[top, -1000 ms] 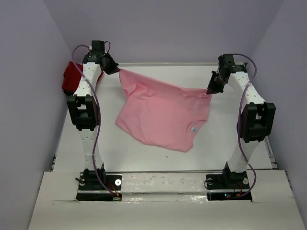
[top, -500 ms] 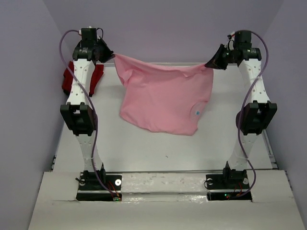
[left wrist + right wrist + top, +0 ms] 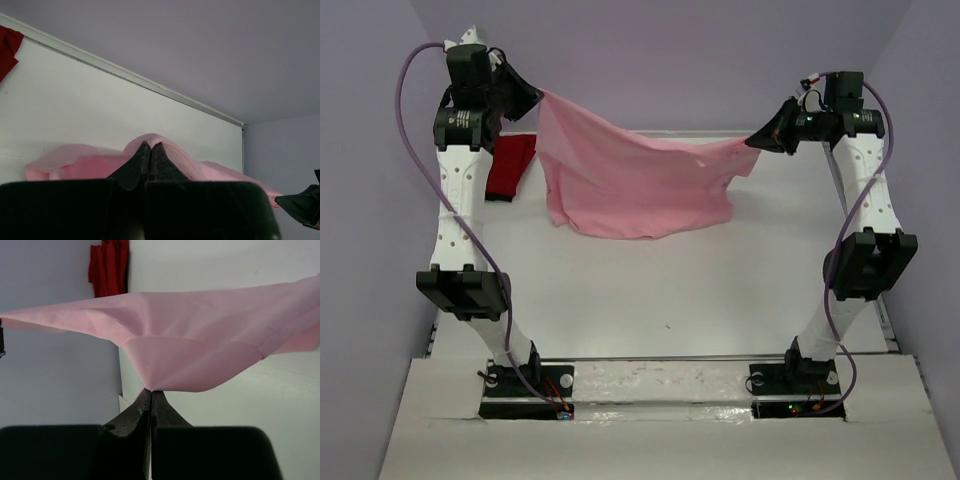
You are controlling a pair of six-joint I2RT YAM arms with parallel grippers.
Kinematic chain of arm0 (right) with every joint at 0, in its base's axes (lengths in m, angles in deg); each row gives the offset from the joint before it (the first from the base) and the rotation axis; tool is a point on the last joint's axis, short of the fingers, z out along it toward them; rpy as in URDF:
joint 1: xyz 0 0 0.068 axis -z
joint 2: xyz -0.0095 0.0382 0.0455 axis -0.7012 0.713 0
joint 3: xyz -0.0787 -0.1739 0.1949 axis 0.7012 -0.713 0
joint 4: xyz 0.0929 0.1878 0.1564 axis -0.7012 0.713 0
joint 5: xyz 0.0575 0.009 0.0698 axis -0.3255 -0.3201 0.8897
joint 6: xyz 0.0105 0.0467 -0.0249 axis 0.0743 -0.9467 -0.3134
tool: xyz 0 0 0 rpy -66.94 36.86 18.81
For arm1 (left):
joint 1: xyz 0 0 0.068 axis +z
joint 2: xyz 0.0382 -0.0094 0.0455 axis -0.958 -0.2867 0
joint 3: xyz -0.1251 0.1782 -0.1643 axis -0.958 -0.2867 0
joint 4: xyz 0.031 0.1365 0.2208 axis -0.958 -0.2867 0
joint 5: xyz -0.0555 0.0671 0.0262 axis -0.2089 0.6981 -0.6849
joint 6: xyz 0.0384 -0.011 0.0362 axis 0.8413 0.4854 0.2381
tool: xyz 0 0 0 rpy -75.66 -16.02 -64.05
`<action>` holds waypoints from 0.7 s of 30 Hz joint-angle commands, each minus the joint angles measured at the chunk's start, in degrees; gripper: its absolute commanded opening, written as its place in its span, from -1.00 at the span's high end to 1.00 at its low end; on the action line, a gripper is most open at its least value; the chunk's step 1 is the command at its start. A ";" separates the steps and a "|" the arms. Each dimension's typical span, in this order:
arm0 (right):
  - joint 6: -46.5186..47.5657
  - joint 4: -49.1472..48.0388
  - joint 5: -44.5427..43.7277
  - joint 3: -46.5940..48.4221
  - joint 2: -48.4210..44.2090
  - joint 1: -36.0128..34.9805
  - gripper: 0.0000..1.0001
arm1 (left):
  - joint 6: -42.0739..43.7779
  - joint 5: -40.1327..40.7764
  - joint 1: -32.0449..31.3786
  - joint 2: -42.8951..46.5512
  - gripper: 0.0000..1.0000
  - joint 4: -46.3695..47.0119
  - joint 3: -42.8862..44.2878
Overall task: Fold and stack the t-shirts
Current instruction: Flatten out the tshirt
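Note:
The light pink t-shirt (image 3: pixel 635 180) hangs in the air, stretched between my two raised grippers above the far half of the table. My left gripper (image 3: pixel 538 97) is shut on its left corner; the left wrist view shows pink cloth (image 3: pixel 165 157) pinched at the gripper's tips (image 3: pixel 150 146). My right gripper (image 3: pixel 755 140) is shut on its right corner; the right wrist view shows the shirt (image 3: pixel 200 340) fanning out from the gripper's tips (image 3: pixel 151 391). The deep red shirt (image 3: pixel 510 165) lies crumpled at the far left of the table, also in the right wrist view (image 3: pixel 107 267).
The white table (image 3: pixel 660 290) is walled by lilac panels on the left, right and back. Both arm bases stand at the near edge. The red shirt lies against the left wall behind my left arm.
Both grippers rose and spread apart, lifting the pink shirt off the table until it hangs stretched between them. The left arm swung up and left, uncovering the right side of the red shirt but covering its left.

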 commanded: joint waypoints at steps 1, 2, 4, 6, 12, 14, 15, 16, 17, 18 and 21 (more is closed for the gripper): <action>-4.01 -4.42 7.70 -2.43 -8.47 2.13 1.00 | -0.26 -0.60 0.49 5.58 1.00 2.23 -2.81; -4.80 -4.86 8.50 -3.04 -9.27 2.84 1.00 | -0.26 -0.77 0.66 6.29 1.00 2.15 -3.35; -7.96 -6.71 10.08 -5.42 -11.13 3.54 1.00 | -0.35 -0.86 0.75 8.31 1.00 1.88 -4.40; -11.22 -8.11 13.07 -7.78 -13.49 4.25 1.00 | -0.17 -0.95 0.75 10.76 1.00 1.88 -6.24; -17.90 -9.00 21.77 -13.41 -18.68 6.00 1.00 | -0.87 -0.78 0.75 17.46 1.00 0.83 -11.78; -19.31 -9.17 24.84 -16.22 -20.17 6.01 1.00 | -2.10 -1.48 0.75 20.87 1.00 0.48 -13.80; -20.88 -9.17 25.29 -17.10 -21.66 6.01 1.00 | -2.45 -2.35 0.84 23.15 1.00 0.56 -16.07; -21.59 -9.26 25.90 -18.24 -22.54 6.01 1.00 | -2.89 -2.62 0.84 24.21 1.00 0.65 -17.31; -22.56 -9.26 26.95 -20.61 -23.42 6.01 1.00 | -3.42 -3.06 0.84 25.27 1.00 0.56 -19.68; -24.65 -9.78 27.40 -21.85 -25.17 6.01 1.00 | -4.38 -4.19 0.84 27.19 1.00 0.48 -20.92; -28.44 -10.14 28.37 -24.84 -27.65 6.01 1.00 | -5.88 -6.31 0.84 29.06 1.00 -1.02 -23.21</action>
